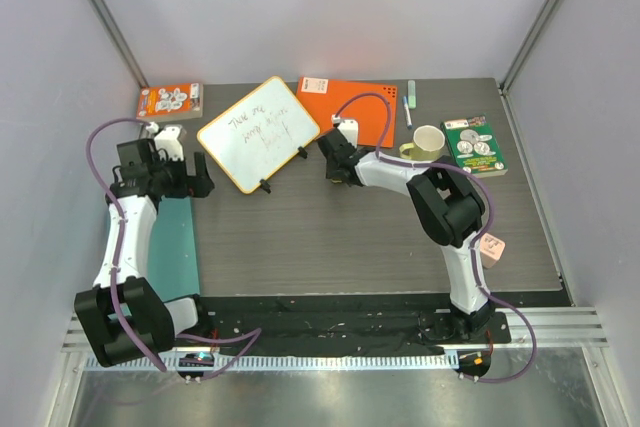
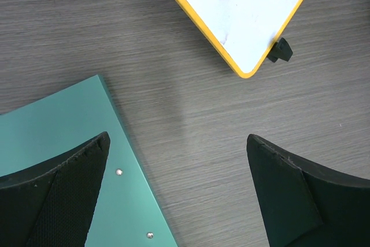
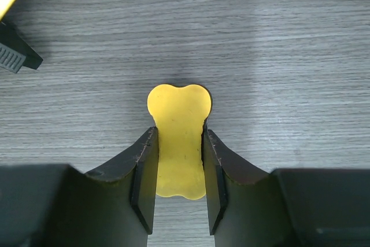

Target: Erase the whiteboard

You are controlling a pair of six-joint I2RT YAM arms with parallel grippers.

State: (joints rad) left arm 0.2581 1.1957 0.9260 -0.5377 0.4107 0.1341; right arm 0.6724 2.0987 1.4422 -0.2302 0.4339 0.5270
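The whiteboard (image 1: 259, 133) lies left of centre on the table (image 1: 350, 237), its long axis slanting from near-left to far-right, with dark handwriting on it (too small to read). The left gripper (image 2: 177, 140) is spread wide; the right gripper (image 3: 179, 134) pinches a yellow bone-shaped pad (image 3: 178, 105).

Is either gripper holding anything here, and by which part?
The right gripper pinches a yellow bone-shaped piece by its long sides, the far lobed end sticking out. The left gripper is open, holding nothing.

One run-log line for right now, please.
left gripper: jaws open, empty | right gripper: jaws shut on flat yellow bone-shaped piece | yellow-rimmed white rectangular whiteboard: dark handwriting not yet erased
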